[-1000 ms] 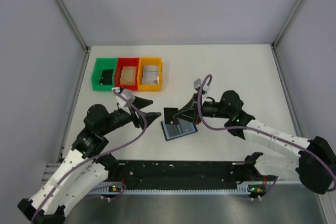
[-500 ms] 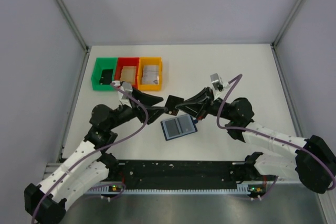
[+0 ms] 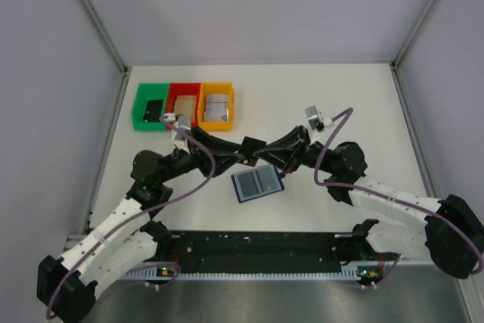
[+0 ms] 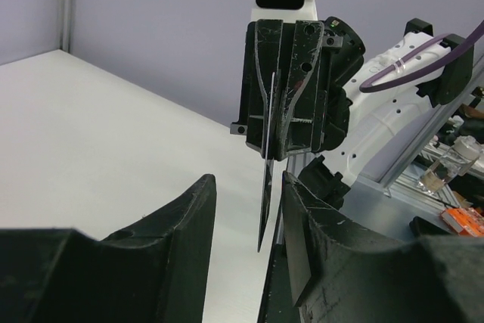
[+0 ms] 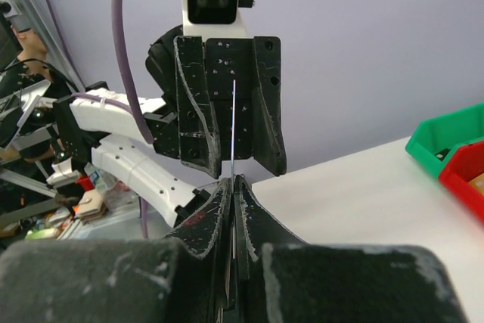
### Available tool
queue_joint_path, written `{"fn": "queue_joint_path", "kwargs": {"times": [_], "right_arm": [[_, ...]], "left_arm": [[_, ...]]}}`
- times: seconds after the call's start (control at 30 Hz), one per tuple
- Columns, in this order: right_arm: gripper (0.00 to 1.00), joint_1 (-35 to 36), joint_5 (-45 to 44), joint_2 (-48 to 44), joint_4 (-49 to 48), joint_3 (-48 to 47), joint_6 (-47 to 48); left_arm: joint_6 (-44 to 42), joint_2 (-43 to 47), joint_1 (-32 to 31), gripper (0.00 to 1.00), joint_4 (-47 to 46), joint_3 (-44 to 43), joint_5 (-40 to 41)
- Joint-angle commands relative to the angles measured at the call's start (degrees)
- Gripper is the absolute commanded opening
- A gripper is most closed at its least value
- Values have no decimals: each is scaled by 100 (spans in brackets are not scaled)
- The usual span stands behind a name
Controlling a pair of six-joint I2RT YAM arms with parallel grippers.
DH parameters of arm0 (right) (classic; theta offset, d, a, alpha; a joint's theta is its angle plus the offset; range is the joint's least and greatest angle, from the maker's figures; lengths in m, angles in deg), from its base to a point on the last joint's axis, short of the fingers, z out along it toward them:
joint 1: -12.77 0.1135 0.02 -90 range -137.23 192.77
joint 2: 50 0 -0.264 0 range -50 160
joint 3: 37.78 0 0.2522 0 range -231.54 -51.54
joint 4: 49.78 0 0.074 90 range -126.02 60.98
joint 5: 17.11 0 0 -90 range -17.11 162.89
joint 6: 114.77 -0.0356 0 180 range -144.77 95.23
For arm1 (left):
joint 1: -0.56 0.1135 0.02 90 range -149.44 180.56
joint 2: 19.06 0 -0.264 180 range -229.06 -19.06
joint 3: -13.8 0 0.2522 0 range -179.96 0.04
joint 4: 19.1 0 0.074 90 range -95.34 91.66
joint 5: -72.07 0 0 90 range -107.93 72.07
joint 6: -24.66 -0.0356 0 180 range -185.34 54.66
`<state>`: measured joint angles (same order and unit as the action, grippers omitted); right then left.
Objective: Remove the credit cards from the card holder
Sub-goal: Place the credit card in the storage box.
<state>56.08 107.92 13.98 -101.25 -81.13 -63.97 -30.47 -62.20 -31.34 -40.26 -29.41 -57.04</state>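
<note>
Left gripper point(image 3: 239, 152) hangs open, jaws straddling a card point(image 3: 248, 146) held edge-on and clamped in the right gripper point(image 3: 258, 155) above the table point(image 3: 340, 104). The card holder point(image 3: 257, 184) lies unfolded just nearer, below them.

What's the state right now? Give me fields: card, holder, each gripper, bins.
credit card: off the table, held edge-on between the two grippers
right gripper: shut on credit card
left gripper: open, jaws either side of the card's free end, not clamped
card holder: lying open on the table, just nearer the arm bases than the grippers, untouched
bins: green bin, red bin, orange bin in a row, far left
</note>
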Motion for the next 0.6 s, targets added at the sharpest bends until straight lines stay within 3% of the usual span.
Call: {"fn": "queue_joint_path", "kwargs": {"times": [0.0, 0.17, 0.27, 0.43, 0.57], "right_arm": [[0, -42, -75, 9, -402, 49, -26], [0, -42, -92, 0, -420, 40, -35], [0, -42, -75, 0, -411, 32, -44], [0, -42, -75, 17, -394, 49, -35], [0, -42, -119, 9, -306, 67, 0]], "left_arm": [[248, 77, -9, 45, -621, 124, -79], [336, 25, -35, 44, -692, 194, -149], [327, -11, -44, 38, -718, 186, -149], [213, -81, -44, 3, -710, 80, -219], [82, -99, -36, 0, -631, 45, -220]]}}
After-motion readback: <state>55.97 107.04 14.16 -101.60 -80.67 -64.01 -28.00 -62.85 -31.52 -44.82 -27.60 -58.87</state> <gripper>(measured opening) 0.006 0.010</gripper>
